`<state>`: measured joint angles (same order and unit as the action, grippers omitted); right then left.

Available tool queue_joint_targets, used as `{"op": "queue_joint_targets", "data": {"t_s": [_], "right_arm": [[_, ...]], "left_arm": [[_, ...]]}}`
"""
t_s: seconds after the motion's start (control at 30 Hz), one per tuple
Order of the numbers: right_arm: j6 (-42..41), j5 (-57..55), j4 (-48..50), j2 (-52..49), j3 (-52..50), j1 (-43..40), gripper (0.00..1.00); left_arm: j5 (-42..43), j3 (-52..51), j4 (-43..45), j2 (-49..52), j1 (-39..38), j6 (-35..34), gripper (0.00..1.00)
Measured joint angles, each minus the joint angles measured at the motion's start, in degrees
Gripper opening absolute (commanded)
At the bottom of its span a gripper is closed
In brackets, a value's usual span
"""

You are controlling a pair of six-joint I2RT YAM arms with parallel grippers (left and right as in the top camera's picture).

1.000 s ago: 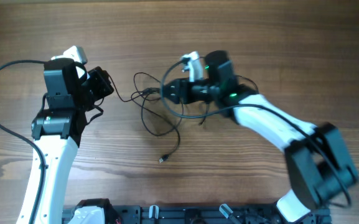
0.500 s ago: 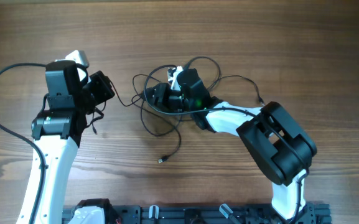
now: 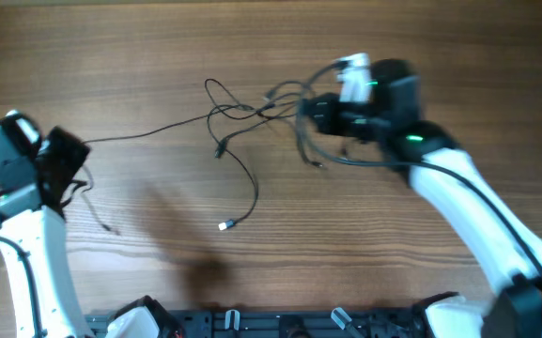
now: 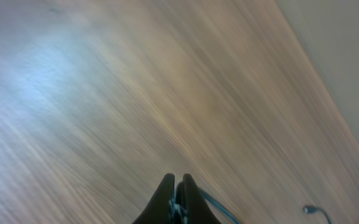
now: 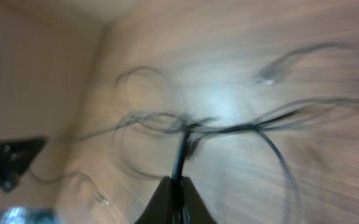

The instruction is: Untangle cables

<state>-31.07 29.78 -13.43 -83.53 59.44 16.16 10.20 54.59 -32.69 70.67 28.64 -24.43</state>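
**Overhead view.** The bench [image 3: 158, 38] fills the frame, and a black rail [image 3: 280, 324] lies along its 6 o'clock edge. Two arms are in view, each with one hand.
- The left hand [image 3: 67, 158] sits at 9 o'clock, close to the frame edge. Its jaws are hard to read here.
- The right hand [image 3: 316, 111] sits at 1 o'clock.
- The cables [image 3: 252, 111] lie knotted between 11 and 12 o'clock, just beside the right hand.
- One thin strand runs from the knot out to the left hand.
- Five loose ends can be counted. One has a plug [image 3: 224, 225] near 7 o'clock, one is below the knot, two are near the right hand, and one trails under the left hand.
- The strands in the knot cannot be counted.
- Open bench lies along the whole 12 o'clock band and across the 5 o'clock quarter.

**Left wrist view.** This view is blurred.
- The left hand [image 4: 177, 178] is at 6 o'clock, fingers pressed together on one thin cable that leaves toward 4 o'clock.
- One plug end shows at 4 o'clock.
- The bench edge runs diagonally across the 2 o'clock corner.
- Bare wood fills everything from 8 to 12 o'clock.

**Right wrist view.** This view is also blurred.
- The right hand [image 5: 178, 182] is at 6 o'clock, fingers together and clamped on a cable that rises to the knot at centre.
- Loops spread toward 3 and 10 o'clock.
- The bench edge crosses the 11 o'clock corner.
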Motion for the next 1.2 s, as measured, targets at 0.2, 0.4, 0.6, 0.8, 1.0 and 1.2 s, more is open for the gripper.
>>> {"op": "queue_joint_targets", "data": {"t_s": [0.2, 0.4, 0.6, 0.8, 1.0, 1.2], "right_arm": [[6.8, -15.4, -21.4, 4.5, -0.2, -27.3, 0.05], [7.4, -20.3, -21.2, 4.5, -0.2, -50.8, 0.05], [7.6, -16.5, -20.3, 4.1, -0.2, -62.2, 0.05], [13.6, -6.3, -19.2, 3.7, -0.2, -46.8, 0.05], [13.4, -5.4, -16.7, 3.7, -0.2, -33.8, 0.05], [13.4, -5.4, -16.7, 3.6, -0.2, -33.8, 0.04]], "left_arm": [[0.6, 0.0, -0.6, 3.0, 10.2, -2.5, 0.04], [-2.0, 0.0, -1.1, 4.1, 13.2, -7.3, 0.04], [-0.8, 0.0, -1.7, 4.1, 19.5, -9.9, 0.04], [11.9, 0.0, 0.3, 4.1, 8.3, -10.6, 0.94], [14.5, 0.0, 8.5, 5.1, -24.0, -4.9, 0.99], [13.3, 0.0, 19.1, 20.1, -51.9, -2.4, 1.00]]}}
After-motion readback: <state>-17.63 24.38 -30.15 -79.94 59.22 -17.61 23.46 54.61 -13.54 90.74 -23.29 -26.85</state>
